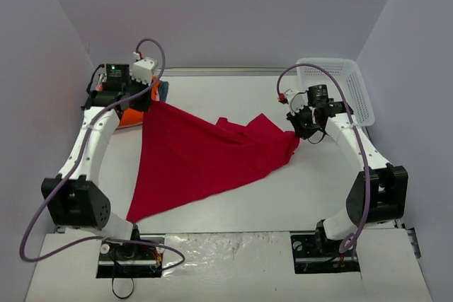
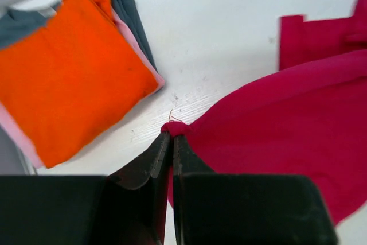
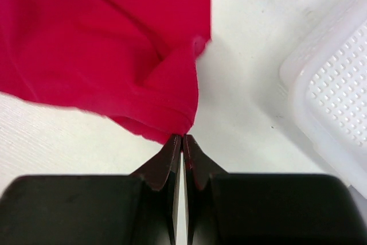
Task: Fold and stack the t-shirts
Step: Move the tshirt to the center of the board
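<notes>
The crimson-red t-shirt (image 1: pixel 205 157) is stretched between both grippers, and its lower corner trails on the table at the near left. My left gripper (image 1: pixel 150 101) is shut on one corner of it; in the left wrist view its jaws (image 2: pixel 172 137) pinch a small bunch of the red cloth (image 2: pixel 281 119). My right gripper (image 1: pixel 296 133) is shut on the opposite edge; in the right wrist view it (image 3: pixel 182 138) nips the red cloth (image 3: pixel 103 44). The folded stack lies at the far left: the orange shirt (image 2: pixel 69 78) on top, the pale pink one (image 2: pixel 150 72) and the grey-blue one (image 2: pixel 127 10) beneath.
A white mesh basket (image 1: pixel 341 76) stands at the back right, close behind the right gripper, and shows in the right wrist view (image 3: pixel 338 96). The orange stack (image 1: pixel 127 117) sits just beside the left arm. Grey walls enclose the table on three sides.
</notes>
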You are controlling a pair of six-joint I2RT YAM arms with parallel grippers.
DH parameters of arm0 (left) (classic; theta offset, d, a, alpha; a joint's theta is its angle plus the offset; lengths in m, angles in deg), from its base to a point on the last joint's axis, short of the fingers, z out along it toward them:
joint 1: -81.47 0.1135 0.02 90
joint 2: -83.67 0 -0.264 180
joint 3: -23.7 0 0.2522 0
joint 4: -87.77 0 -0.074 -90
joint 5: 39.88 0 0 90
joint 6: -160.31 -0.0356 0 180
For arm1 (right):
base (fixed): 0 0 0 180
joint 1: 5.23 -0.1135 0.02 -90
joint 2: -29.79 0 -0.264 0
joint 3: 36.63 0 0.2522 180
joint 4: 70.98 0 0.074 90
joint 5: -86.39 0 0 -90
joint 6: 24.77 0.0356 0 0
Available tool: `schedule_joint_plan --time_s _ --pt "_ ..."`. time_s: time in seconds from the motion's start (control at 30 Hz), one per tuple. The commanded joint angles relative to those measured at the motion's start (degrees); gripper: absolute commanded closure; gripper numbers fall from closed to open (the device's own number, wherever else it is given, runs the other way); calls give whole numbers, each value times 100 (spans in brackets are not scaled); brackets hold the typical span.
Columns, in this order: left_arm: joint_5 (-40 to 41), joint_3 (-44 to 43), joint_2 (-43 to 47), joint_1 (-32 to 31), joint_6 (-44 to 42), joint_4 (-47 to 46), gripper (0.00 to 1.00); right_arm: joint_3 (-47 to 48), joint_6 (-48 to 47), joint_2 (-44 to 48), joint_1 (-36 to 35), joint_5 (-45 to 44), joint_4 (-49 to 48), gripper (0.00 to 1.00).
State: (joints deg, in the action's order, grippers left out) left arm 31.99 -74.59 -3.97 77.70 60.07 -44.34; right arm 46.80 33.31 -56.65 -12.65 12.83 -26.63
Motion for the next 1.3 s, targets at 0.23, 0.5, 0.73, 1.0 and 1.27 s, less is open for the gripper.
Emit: schedule_joint_plan --time_s 0.23,0.5,0.73,1.0,1.27 --pt "-279 -20 1687 69 -356 1201 98 -744 -402 1392 21 -344 280 100" --pt "-577 578 2338 69 -417 1579 98 -586 -1377 1278 4 323 1800 28" --pt "-674 1008 2488 69 -312 1509 98 -165 -1036 543 4 359 1363 27" --pt "-683 1290 2550 69 -162 1333 98 1065 -254 -1225 -14 843 870 41" --pt "-665 1553 2769 166 -101 1219 98 2261 257 -2667 -49 447 835 47"
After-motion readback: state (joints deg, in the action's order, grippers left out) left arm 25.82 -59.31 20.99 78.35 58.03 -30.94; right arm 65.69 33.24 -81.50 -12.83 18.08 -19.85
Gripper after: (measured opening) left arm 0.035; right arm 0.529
